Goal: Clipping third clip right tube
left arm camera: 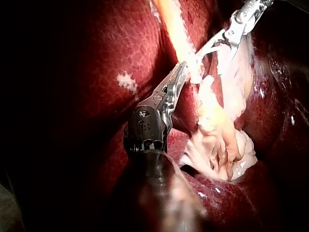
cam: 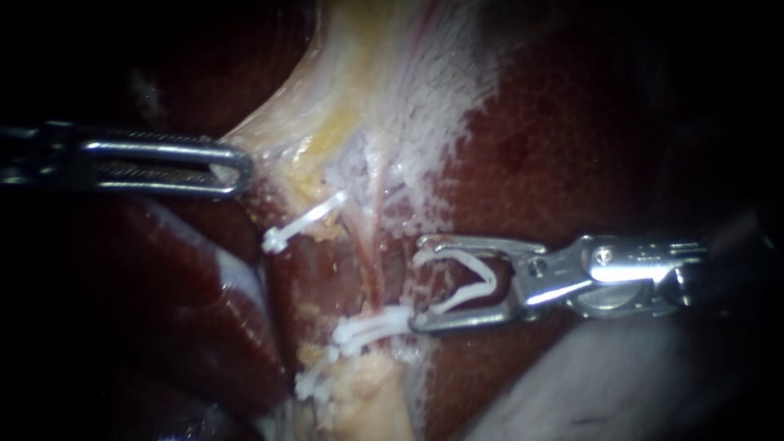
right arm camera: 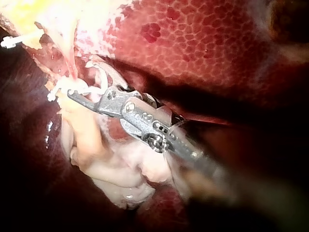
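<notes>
— Where is the tube we are to clip?

— The thin pink tube, which I take for the right tube, runs from far to near down the middle. It comes out of the pale yellowish-white sheet of tissue, and a closed white plastic clip crosses its near end. To its right lies the dark red mottled liver.

— And the instruments?

— My right instrument comes in from the right. Its jaws are spread wide, yet both bear on the white V-shaped open clip seated between them. The tips stand just right of the tube, which is not yet between them. My left instrument has long slotted steel jaws. They look pressed together on the left edge of the pale sheet.

— How will the tube handle?

— Soft, wet, slippery and thin, I'd judge, and easily torn if dragged. Better not to grip it at all. Pass the open clip's legs round the bare stretch just far of the closed clip, square across, then squeeze gently.

— Any containers?

— None shows. The only load is the open clip in the right jaws. Left of the tube are a slanted closed white clip farther off and a small closed white clip nearer. What those sit on I cannot tell.
</notes>
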`<action>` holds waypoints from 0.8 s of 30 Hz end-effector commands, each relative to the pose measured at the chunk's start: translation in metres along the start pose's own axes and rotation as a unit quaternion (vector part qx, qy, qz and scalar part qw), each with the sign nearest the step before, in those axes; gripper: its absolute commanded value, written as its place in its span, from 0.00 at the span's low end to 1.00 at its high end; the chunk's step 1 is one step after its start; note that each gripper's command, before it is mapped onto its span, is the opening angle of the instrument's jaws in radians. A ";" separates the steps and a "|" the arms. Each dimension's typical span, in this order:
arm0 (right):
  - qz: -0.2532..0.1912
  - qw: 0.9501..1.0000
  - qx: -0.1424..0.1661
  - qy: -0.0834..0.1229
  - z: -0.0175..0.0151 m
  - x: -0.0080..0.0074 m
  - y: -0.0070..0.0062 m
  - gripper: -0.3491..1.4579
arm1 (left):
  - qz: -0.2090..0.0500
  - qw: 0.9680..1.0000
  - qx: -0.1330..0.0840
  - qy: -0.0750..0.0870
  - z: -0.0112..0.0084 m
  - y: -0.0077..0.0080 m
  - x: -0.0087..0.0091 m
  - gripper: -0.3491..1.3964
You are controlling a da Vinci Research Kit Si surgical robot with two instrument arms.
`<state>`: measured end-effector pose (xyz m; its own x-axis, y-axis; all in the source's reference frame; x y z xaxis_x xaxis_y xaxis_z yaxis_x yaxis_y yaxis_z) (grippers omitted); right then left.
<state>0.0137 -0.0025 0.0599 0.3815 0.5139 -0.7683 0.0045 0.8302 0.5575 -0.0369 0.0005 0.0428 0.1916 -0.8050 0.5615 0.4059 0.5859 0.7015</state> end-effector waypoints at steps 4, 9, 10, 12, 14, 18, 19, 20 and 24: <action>0.002 1.000 0.015 -0.002 0.0011 0.0002 0.0000 0.51 | 0.001 1.000 -0.001 0.000 -0.0001 -0.0003 0.0000 0.00; 0.008 0.999 0.045 -0.005 0.0026 0.0006 0.0001 0.50 | 0.001 1.000 -0.001 0.000 -0.0001 -0.0007 -0.0001 0.00; 0.005 0.999 0.053 -0.006 0.0030 0.0006 0.0002 0.49 | 0.001 1.000 -0.001 0.000 -0.0001 -0.0008 -0.0001 0.00; 0.003 0.998 0.056 -0.007 0.0037 0.0006 0.0002 0.49 | 0.004 1.000 -0.001 0.000 -0.0001 -0.0010 -0.0001 0.00; 0.002 0.999 0.053 -0.007 0.0044 0.0006 0.0002 0.50 | 0.004 1.000 -0.001 0.000 -0.0002 -0.0011 -0.0001 0.00; 0.001 0.998 0.058 -0.009 0.0053 0.0005 0.0003 0.50 | 0.004 1.000 -0.001 0.000 -0.0002 -0.0013 -0.0001 0.00; 0.001 0.998 0.057 -0.009 0.0054 0.0004 0.0003 0.50 | 0.004 1.000 -0.003 -0.001 -0.0002 -0.0014 -0.0001 0.00; 0.001 0.998 0.057 -0.009 0.0055 0.0005 0.0003 0.50 | 0.004 1.000 -0.003 -0.001 -0.0003 -0.0014 -0.0002 0.00; 0.001 0.998 0.057 -0.009 0.0058 0.0006 0.0003 0.50 | 0.004 1.000 -0.003 -0.001 -0.0002 -0.0015 -0.0001 0.00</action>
<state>0.0193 -0.0032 0.0614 0.3980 0.5125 -0.7609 0.1074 0.7977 0.5935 -0.0373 -0.0002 0.0415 0.1932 -0.8004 0.5675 0.4087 0.5915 0.6950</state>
